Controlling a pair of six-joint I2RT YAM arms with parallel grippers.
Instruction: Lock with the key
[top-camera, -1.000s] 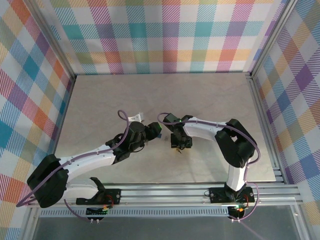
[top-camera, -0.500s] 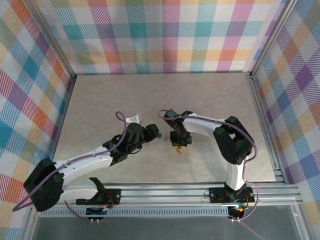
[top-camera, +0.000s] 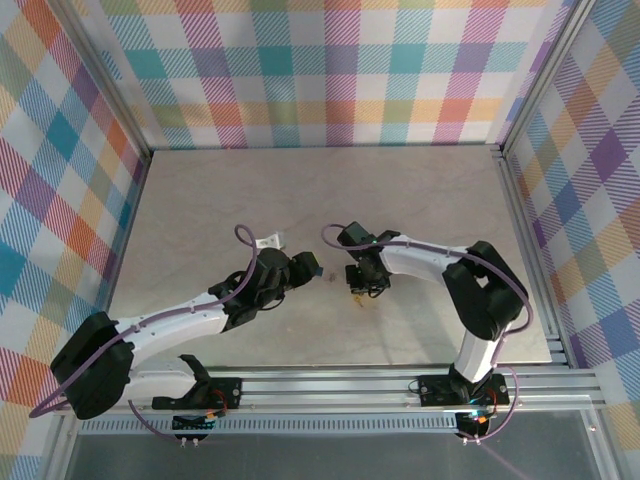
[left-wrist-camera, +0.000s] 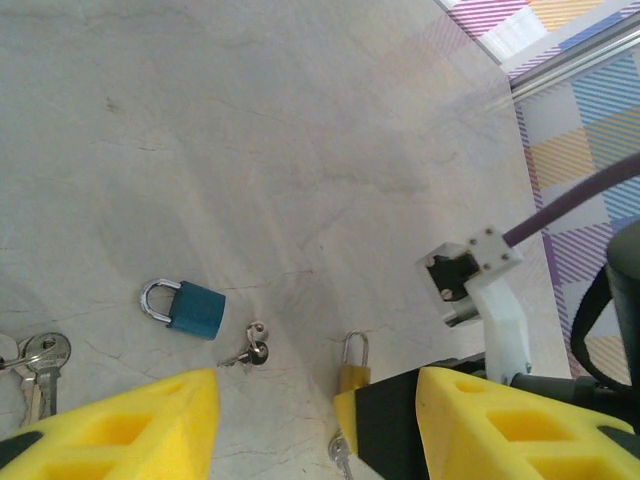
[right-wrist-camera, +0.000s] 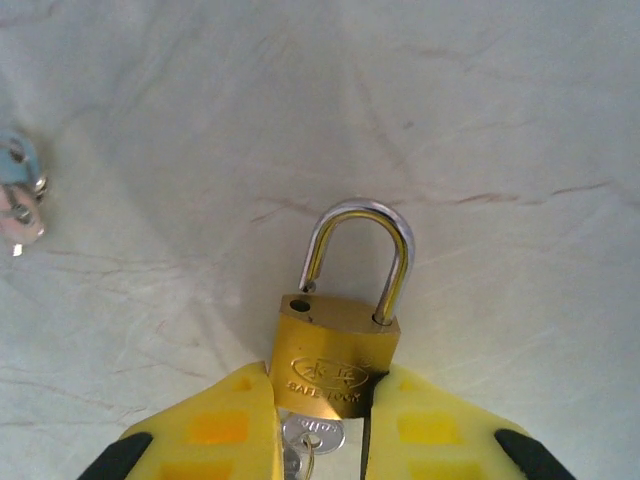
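One brass padlock (right-wrist-camera: 335, 375) and one blue padlock (left-wrist-camera: 195, 308) lie on the tabletop (left-wrist-camera: 250, 150). The right fingers (right-wrist-camera: 220, 425) clamp the brass padlock's body. The left fingers (left-wrist-camera: 150, 420) gape, empty.

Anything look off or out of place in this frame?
The brass padlock pinched in the right hand has its shackle open: one leg sits out of its hole. A key sits at its base.

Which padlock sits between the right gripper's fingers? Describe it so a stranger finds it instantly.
On the marble-look table, near its middle, find the right gripper. Between its yellow fingers lies the brass padlock, key in its base; its neighbour is a blue padlock.
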